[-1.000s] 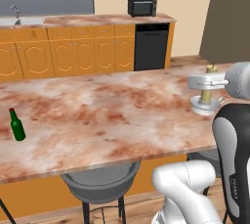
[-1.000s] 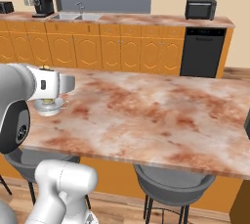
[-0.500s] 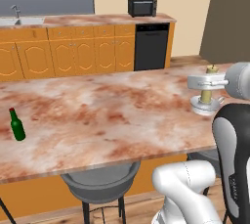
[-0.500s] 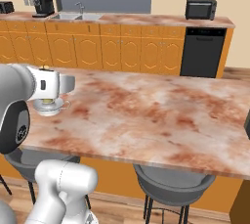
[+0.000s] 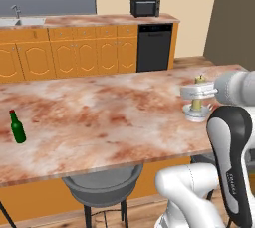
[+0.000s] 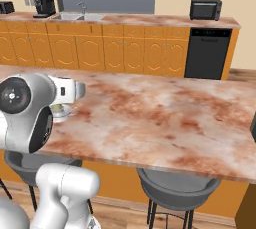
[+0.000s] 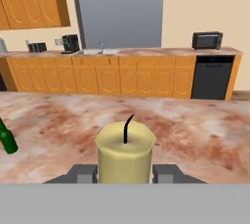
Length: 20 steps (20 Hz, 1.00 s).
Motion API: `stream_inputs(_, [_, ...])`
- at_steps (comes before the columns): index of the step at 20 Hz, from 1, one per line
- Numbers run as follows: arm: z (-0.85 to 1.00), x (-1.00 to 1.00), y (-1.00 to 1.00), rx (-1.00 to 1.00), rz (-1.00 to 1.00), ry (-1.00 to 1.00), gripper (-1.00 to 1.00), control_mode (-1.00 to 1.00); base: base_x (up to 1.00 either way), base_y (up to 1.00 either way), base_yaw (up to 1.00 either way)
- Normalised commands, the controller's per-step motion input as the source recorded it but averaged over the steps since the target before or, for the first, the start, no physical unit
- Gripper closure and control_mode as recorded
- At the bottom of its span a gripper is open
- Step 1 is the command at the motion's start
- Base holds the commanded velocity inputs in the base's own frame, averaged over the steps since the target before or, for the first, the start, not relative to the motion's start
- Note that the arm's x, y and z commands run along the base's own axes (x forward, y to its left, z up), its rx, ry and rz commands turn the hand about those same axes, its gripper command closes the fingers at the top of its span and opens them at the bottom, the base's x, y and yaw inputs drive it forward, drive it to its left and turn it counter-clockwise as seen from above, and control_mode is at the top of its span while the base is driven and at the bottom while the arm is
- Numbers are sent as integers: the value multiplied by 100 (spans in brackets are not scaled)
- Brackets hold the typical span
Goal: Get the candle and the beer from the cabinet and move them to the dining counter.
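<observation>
Here, jaws clamped on the candle (image 7: 125, 152) over the dining surface (image 5: 99, 112).
The beer (image 5: 17, 127) stands upright (red cap up) on that marbled surface, well apart, toward its other end.

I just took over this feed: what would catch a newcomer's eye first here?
The candle, cream-yellow with a dark wick, sits between the fingertips of the gripper, held above the near right part of the dining counter. Far off at the counter's left end, the beer stands upright, alone on the marbled stone.
</observation>
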Motion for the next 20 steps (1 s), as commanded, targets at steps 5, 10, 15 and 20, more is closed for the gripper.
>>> stream_inputs(5, [-81,68,27,0,11,0,100,-100,0,0,0])
stream_inputs(10, [-80,81,23,0,8,0,100,-100,0,0,0])
stream_inputs(15, [-74,83,13,0,3,0,100,-100,0,0,0])
stream_inputs(20, [-63,81,0,0,0,0,100,-100,0,0,0])
